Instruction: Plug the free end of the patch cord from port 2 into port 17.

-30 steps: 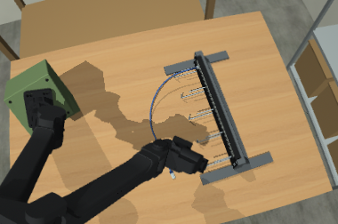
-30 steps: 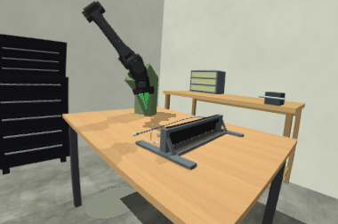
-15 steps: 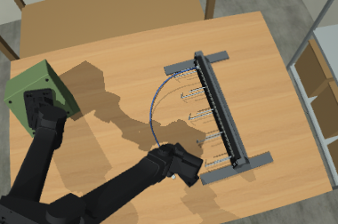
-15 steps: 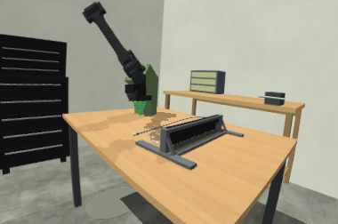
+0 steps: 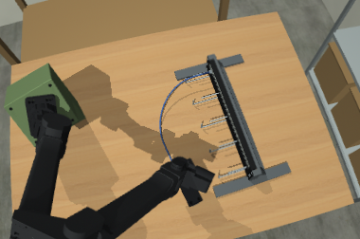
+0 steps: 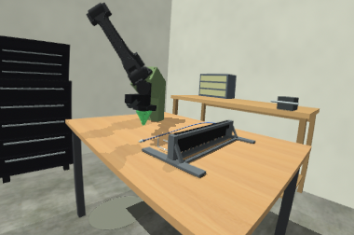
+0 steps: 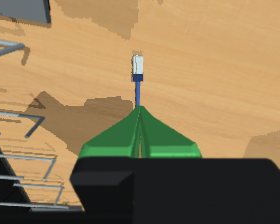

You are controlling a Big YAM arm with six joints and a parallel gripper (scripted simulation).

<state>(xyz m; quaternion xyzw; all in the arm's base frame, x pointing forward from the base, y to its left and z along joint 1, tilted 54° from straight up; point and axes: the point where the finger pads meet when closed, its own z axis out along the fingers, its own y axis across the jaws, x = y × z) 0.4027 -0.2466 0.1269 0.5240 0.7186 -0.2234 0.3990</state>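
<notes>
The grey patch panel rack (image 5: 233, 117) stands on the wooden table, also seen in the exterior view (image 6: 205, 137). The blue patch cord (image 5: 163, 110) curves from the panel's far end toward my arm. Its free end, a white plug (image 7: 135, 65) with a blue boot, lies flat on the table in the wrist view. My gripper (image 7: 140, 111) (image 6: 143, 117) has green fingers pressed together with nothing between them. It hangs well above the table, over the cord's free end (image 6: 142, 141). In the overhead view my wrist (image 5: 191, 181) hides the plug.
My green base block (image 5: 40, 101) stands at the table's left edge. Wire cable supports (image 5: 215, 121) stick out from the panel on the cord's side. A side table with a drawer box (image 6: 217, 85) stands behind, and a black cabinet (image 6: 33, 108) at the left.
</notes>
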